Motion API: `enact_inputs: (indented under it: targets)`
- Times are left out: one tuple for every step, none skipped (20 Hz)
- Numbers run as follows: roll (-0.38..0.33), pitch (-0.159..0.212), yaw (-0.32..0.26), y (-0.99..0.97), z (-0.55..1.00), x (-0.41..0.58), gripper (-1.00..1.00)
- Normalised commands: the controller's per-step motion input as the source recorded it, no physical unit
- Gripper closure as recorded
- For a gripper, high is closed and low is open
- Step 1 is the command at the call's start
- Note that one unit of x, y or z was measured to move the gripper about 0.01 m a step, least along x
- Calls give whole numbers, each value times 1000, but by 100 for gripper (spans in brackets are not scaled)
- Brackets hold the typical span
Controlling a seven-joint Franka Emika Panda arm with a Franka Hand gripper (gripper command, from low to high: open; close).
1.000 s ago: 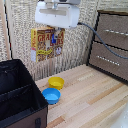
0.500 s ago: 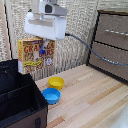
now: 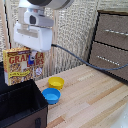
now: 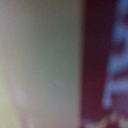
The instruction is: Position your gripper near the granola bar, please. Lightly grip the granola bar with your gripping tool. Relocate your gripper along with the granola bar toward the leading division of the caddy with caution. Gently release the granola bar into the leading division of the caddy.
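Exterior view: the white-grey blocky gripper (image 3: 35, 54), ending a thick white arm, hangs above the large black fabric caddy (image 3: 20, 102) at the exterior view's left. Its short dark fingers (image 3: 33, 55) are closed on the upper edge of the flat yellow-orange granola bar box (image 3: 21, 66) with red lettering, which hangs upright in the air, its printed face toward the camera, clear of the pale wooden worktop (image 3: 95, 100). The box's lower edge sits just above the caddy's rim. A small grey strap buckle (image 3: 37, 121) shows on the caddy's near outer wall. Beside the caddy a blue bowl (image 3: 51, 95) and a yellow bowl (image 3: 56, 82) rest touching on the worktop. A brown drawer cabinet (image 3: 111, 42) stands at the exterior view's right.

Wrist view: only a blurred close surface, pale beside dark red, is visible.
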Motion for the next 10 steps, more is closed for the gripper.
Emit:
enact_inputs:
  targets:
    - [-32,85,-72,877,0,0,100]
    - [-35,89,-70,883,0,0,100]
    - [-48,90,-70,889,-49,0,100]
    - [-58,76,-72,894,-137,31,100]
    - [-66,49,-74,891,-251,89,100]
    - [-39,0,-81,606,-263,189,100]
    - [0,-29,-90,214,-254,286,100]
    - [0,-63,-86,49,-320,231,100]
    - [0,-69,-60,0,-303,174,100]
    - [0,-49,-28,0,-297,174,100]
